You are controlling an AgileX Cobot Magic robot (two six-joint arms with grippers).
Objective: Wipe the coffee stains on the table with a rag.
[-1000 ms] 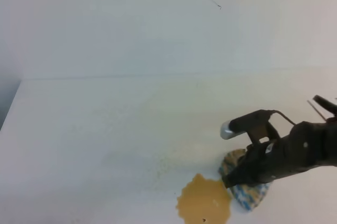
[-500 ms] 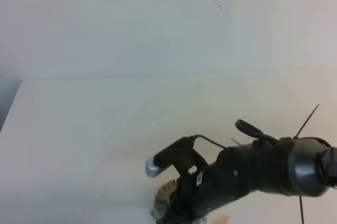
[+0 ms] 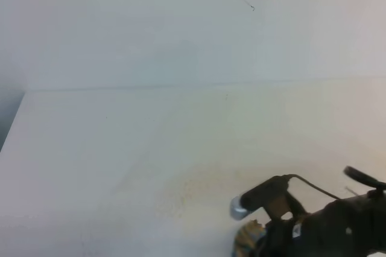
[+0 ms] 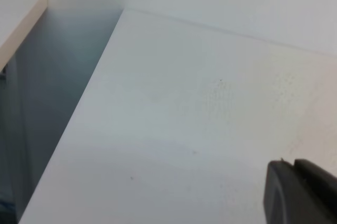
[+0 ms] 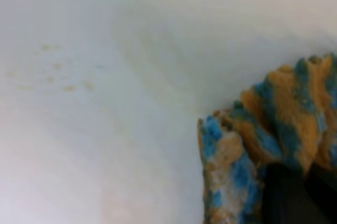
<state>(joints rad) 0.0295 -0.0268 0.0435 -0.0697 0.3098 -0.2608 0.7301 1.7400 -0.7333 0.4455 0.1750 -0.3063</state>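
Observation:
My right gripper (image 3: 260,246) is at the front edge of the white table (image 3: 120,148), shut on the rag (image 3: 246,239). In the right wrist view the rag (image 5: 253,140) is blue and white with heavy tan-brown soiling, bunched under the dark fingertips (image 5: 287,192) and pressed on the tabletop. No tan puddle shows. Only a faint tan smear of coffee stains (image 3: 202,186) lies left of the rag, with small tan speckles (image 5: 55,77) in the right wrist view. My left gripper (image 4: 295,182) shows only in the left wrist view, fingers together, above bare table.
The pale wall (image 3: 181,28) rises behind the table's far edge. The table's left edge (image 4: 79,113) drops off to a dark gap, with another cream surface (image 4: 18,19) beyond it.
The right arm swept the rag left across the tan puddle, then came back right. The puddle seen one second ago no longer shows; a faint smear lies there.

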